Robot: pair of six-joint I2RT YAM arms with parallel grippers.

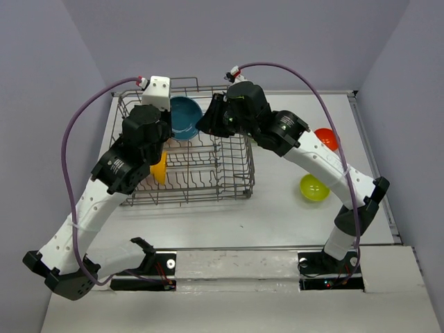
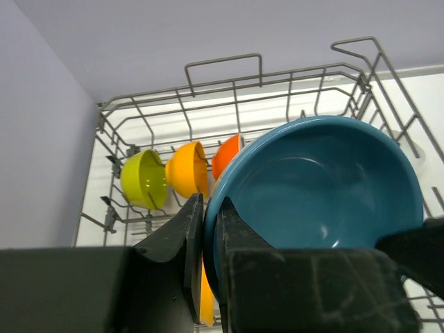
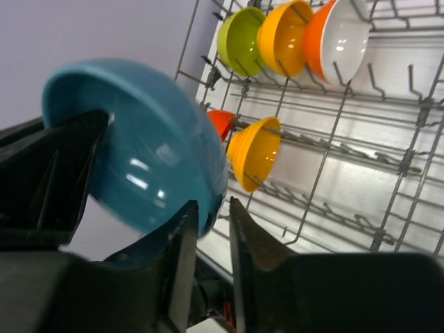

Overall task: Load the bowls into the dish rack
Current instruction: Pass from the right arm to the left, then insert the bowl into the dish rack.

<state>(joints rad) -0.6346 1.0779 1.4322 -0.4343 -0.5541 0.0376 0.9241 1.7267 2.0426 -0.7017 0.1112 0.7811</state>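
the table [image 1: 277, 215] carries the dish rack [image 1: 236, 186] on its left half, toward the far left corner. the left arm [image 1: 104, 187] and right arm [image 1: 312, 156] both bend in over the rack's far end. the teal bowl [image 1: 186, 118] hangs on edge above that far end, between the two grippers. the left gripper [image 2: 210, 202] is clamped on the teal bowl's rim: one finger inside the bowl, one outside, the rim filling the thin gap. the right gripper [image 3: 211, 205] has its fingers a little apart with the opposite rim just at their tips — i cannot tell whether they press on it or stand free. inside the rack, a lime green bowl [image 2: 142, 180], an orange-yellow bowl [image 2: 186, 170] and a red-orange bowl [image 2: 225, 156] stand on edge side by side between the tines. a second orange-yellow bowl [image 3: 255, 151] stands in the next row. on the table's right side, well apart from the rack, a loose red-orange bowl [image 1: 326, 139] sits toward the far right corner — a loose lime green bowl [image 1: 313, 187] sits nearer the front.
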